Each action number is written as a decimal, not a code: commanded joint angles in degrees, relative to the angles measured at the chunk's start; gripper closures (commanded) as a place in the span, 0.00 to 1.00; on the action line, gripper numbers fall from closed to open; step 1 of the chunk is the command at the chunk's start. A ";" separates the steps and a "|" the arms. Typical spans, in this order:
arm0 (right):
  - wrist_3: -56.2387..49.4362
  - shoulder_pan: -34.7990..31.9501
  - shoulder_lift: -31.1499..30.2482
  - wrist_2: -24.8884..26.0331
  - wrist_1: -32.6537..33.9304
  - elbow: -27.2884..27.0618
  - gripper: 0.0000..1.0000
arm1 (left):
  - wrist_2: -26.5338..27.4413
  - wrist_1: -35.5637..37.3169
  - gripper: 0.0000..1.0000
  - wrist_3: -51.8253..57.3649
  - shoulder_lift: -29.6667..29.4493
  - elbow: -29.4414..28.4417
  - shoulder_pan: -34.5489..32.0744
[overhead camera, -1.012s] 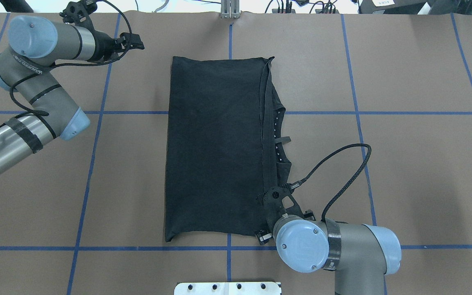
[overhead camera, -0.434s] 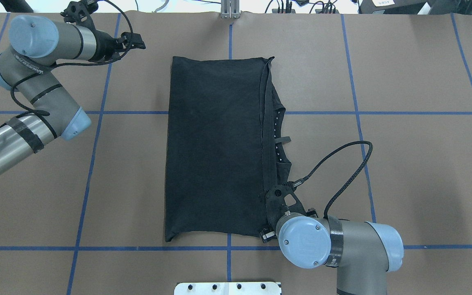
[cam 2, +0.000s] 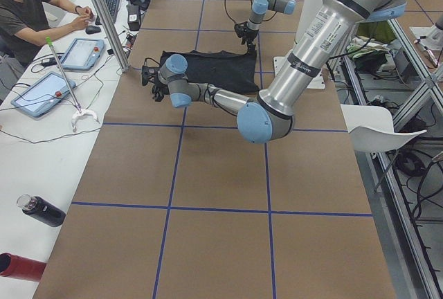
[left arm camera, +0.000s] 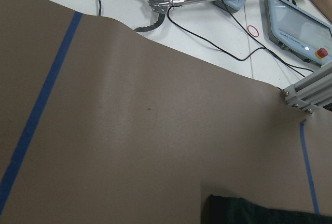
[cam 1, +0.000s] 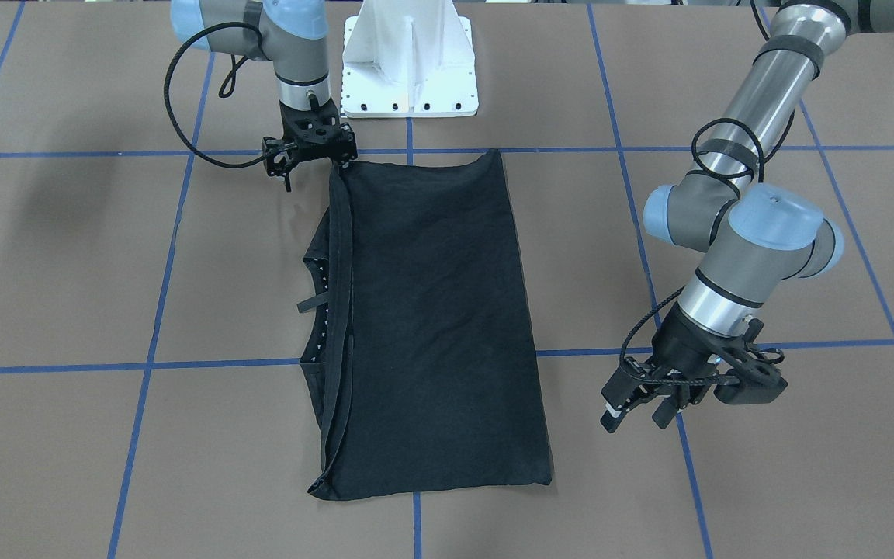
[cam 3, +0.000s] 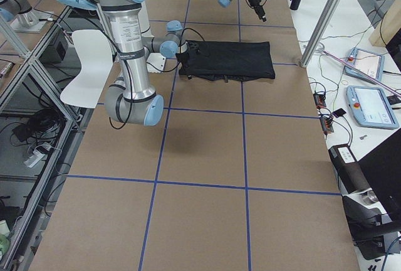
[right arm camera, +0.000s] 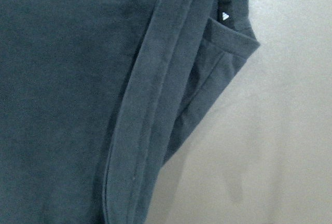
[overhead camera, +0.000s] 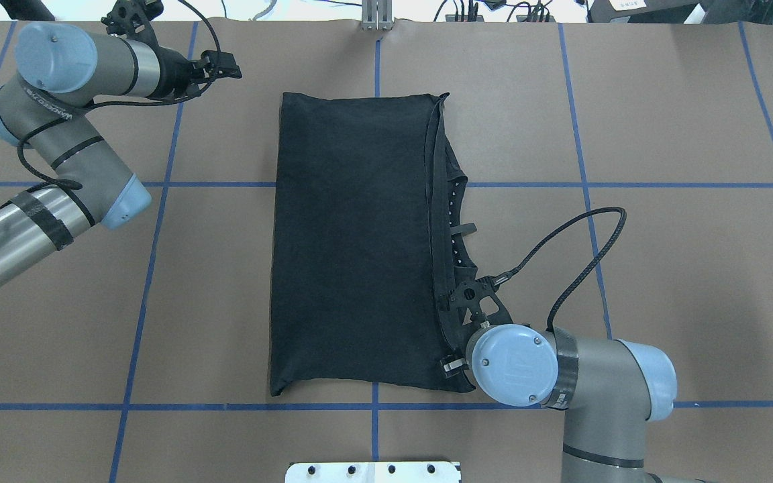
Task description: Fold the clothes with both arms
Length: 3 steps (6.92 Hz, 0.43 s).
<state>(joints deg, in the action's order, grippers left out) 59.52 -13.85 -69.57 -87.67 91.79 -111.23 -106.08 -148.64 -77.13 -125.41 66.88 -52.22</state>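
The left arm [overhead camera: 58,168] reaches in folded at the elbow, its wrist angled down and the left gripper [cam 1: 635,418] held with fingers parted near the far edge of the tabletop [overhead camera: 695,268]. The right arm [overhead camera: 601,389] points its wrist straight down by the near edge, the right gripper [cam 1: 311,155] low, its jaws' state unclear.

readable text: none | left arm [overhead camera: 42,106] band lettering (too blurred to read)

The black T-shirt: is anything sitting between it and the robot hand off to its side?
Nothing visible does: only bare brown table separates the left hand from the T-shirt.
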 commanded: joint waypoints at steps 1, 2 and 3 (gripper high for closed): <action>-2.12 -2.32 -4.15 -1.80 -0.03 -2.48 0.04 | 0.00 0.02 0.00 -0.21 -0.01 0.54 0.19; -2.30 -3.28 -4.35 -2.76 -0.03 -2.85 0.03 | 0.00 0.02 0.00 -0.30 -0.01 0.62 0.36; -2.22 -4.77 -3.65 -4.85 0.06 -3.28 0.02 | 0.00 0.02 0.00 -0.30 0.25 1.06 0.37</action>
<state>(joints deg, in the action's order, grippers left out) 57.44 -17.07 -73.35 -90.58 91.78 -113.88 -106.08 -148.62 -77.38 -125.36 67.56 -51.93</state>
